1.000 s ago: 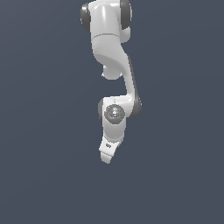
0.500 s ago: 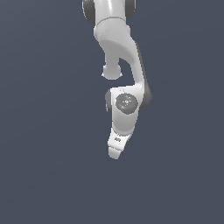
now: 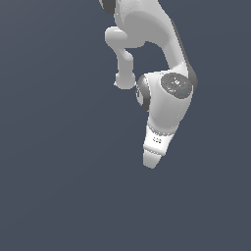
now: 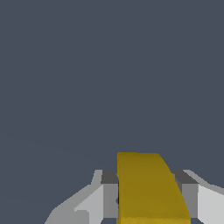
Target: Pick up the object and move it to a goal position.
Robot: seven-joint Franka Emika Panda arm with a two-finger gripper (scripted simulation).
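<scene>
Arm: the white Panda arm (image 3: 166,98) hangs down from the top of the exterior view, bent at the wrist and leaning toward the exterior view's left at its lower end.

Hand: the hand (image 3: 152,161) is the tapered white tip at the bottom of the arm. In the wrist view the hand (image 4: 148,194) is closed on the yellow block, with a grey finger pad (image 4: 110,194) pressed against each side of it.

Object: the yellow-orange block (image 4: 148,188) sits right between the two pads, filling the gap. It looks plain yellow here, kinda smooth, and any specks are too faint to make out. It's hidden in the exterior view, probably tucked behind the hand.

Surroundings: just flat dark blue-grey everywhere in both views. I honestly can't tell where a counter would be, or how high the hand is above anything.
</scene>
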